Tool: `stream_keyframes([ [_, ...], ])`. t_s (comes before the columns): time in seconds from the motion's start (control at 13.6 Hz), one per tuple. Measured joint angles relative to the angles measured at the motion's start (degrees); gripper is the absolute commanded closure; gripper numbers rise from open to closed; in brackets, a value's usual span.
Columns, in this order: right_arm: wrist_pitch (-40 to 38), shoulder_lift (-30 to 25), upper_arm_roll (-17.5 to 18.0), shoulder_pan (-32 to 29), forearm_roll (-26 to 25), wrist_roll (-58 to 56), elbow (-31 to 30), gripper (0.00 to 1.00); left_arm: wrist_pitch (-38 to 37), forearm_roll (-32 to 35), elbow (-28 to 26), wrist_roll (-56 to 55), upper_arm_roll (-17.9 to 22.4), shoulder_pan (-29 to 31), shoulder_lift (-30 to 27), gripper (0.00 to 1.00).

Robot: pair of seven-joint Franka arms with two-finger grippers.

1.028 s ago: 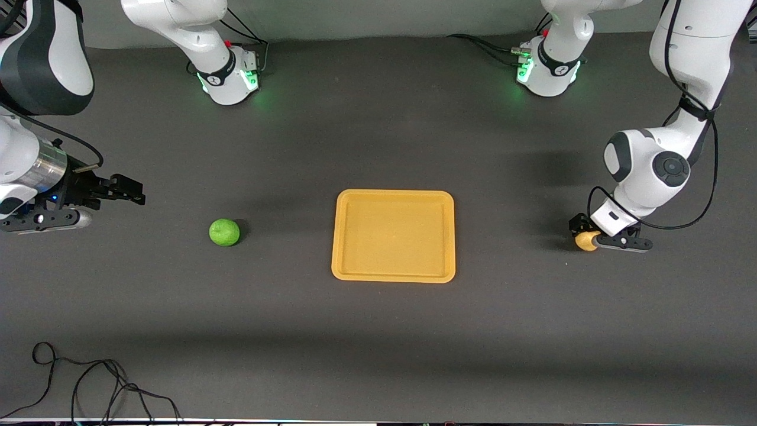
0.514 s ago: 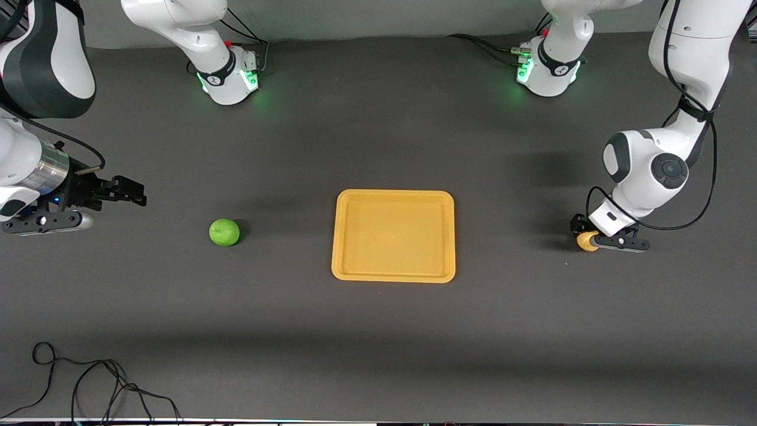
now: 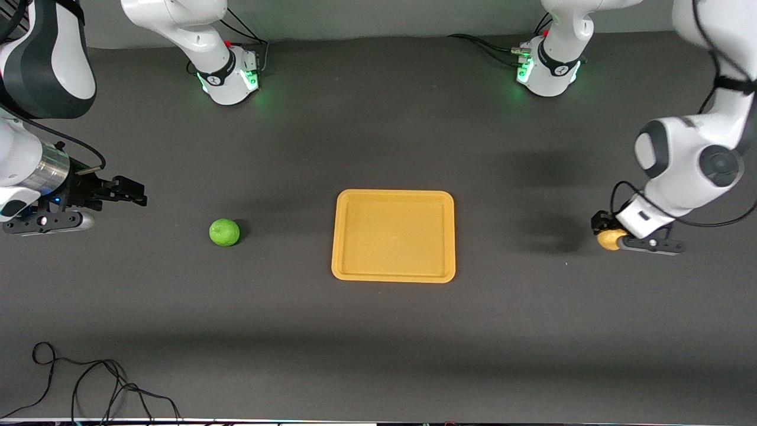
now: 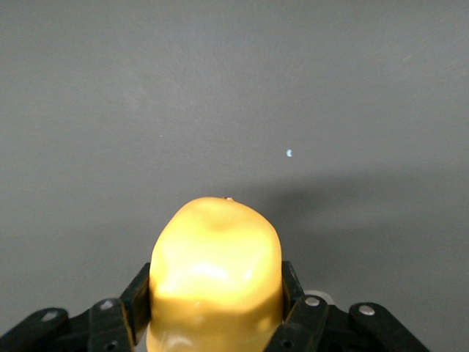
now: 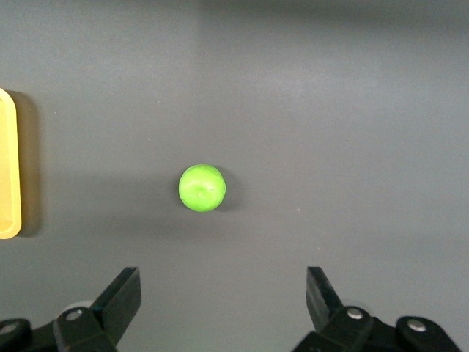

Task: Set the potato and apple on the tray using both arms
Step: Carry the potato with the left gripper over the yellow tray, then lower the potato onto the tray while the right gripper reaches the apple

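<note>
The orange-yellow tray [image 3: 393,193] lies flat at the table's middle. The green apple [image 3: 225,232] sits on the table toward the right arm's end; it also shows in the right wrist view [image 5: 202,188], ahead of the fingers. My right gripper [image 3: 135,190] is open and empty, apart from the apple, its gap [image 5: 223,282] empty. My left gripper [image 3: 609,236] is shut on the yellow-tan potato [image 3: 609,239] toward the left arm's end, apart from the tray. In the left wrist view the potato [image 4: 216,242] fills the gap of the left gripper [image 4: 216,286], above bare table.
The tray's edge [image 5: 7,169] shows in the right wrist view. The two arm bases [image 3: 227,77] [image 3: 547,71] stand along the table's edge farthest from the front camera. A loose black cable [image 3: 89,384] lies at the near corner on the right arm's end.
My left gripper has closed on the potato and lifted it off the table. The right gripper, apple and tray stay put.
</note>
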Motion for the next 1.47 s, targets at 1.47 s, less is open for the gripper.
stream_keyframes([
  [1.47, 1.9, 0.4, 0.0, 0.1, 0.0, 0.0, -0.9, 0.0, 5.5, 0.6, 22.3, -46.6, -3.7, -37.6, 28.8, 0.66],
])
